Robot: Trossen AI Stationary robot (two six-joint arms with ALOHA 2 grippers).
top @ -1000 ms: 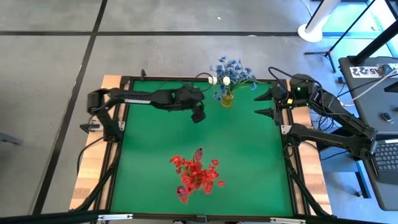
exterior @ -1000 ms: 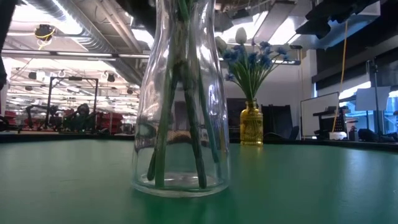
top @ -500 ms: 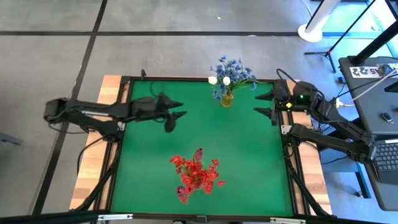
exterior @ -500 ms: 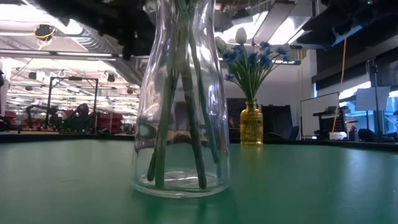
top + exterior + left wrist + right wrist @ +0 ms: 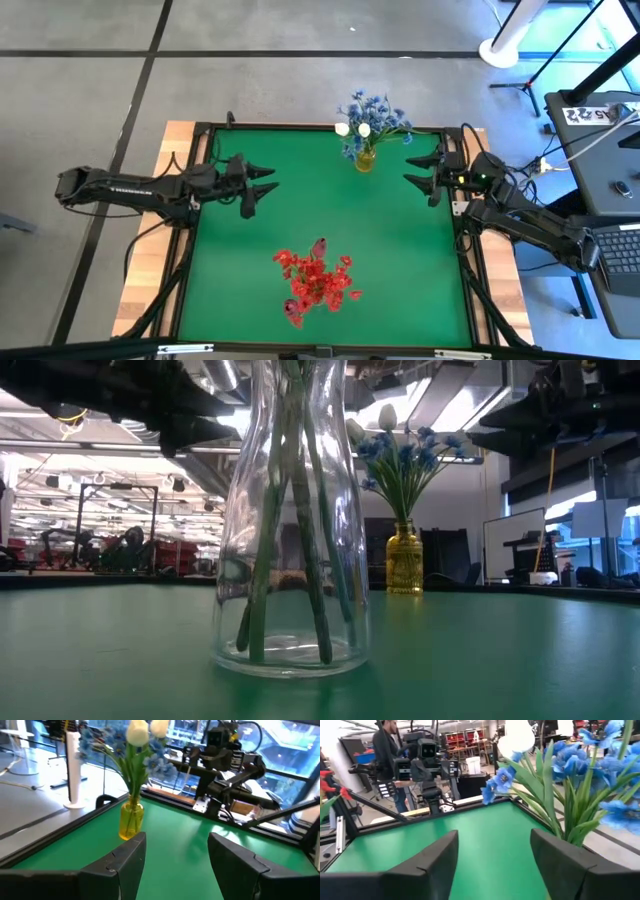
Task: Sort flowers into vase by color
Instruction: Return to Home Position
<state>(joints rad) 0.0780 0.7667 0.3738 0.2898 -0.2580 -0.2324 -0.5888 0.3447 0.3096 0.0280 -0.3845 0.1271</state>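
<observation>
Small yellow glass vase (image 5: 364,160) stands upright near the far edge of the green-topped table (image 5: 400,250), a bit R of centre in the high view. It holds the blue flower clusters (image 5: 378,106) & two white tulip buds (image 5: 352,129); the blooms fan out above the vase mouth.

Tall clear glass vase (image 5: 290,610) stands well apart from the yellow vase, toward the table's near edge & slightly to the L arm's side of it. In it: red flower clusters (image 5: 318,285) up top, w/ one dark red/pink bud (image 5: 321,245) on the side facing the yellow vase. Low view shows several green stalks (image 5: 305,560) crossing inside the glass & reaching its bottom.

L arm (image 5: 130,186) reaches in over the table's L edge, well apart from the yellow vase. L jaws point across the table toward that vase: spread wide, nothing btwn them. In the L wrist view the vase shows just past one dark finger (image 5: 125,860).

R arm (image 5: 530,225) sits folded at the table's R edge. R jaws are near the yellow vase, on its R & about level w/ it, pointing inward; also spread, holding nothing. R wrist view has the blue blooms close by, apart from the fingers.

A person (image 5: 385,747) stands in the room beyond the table, behind the L arm.
</observation>
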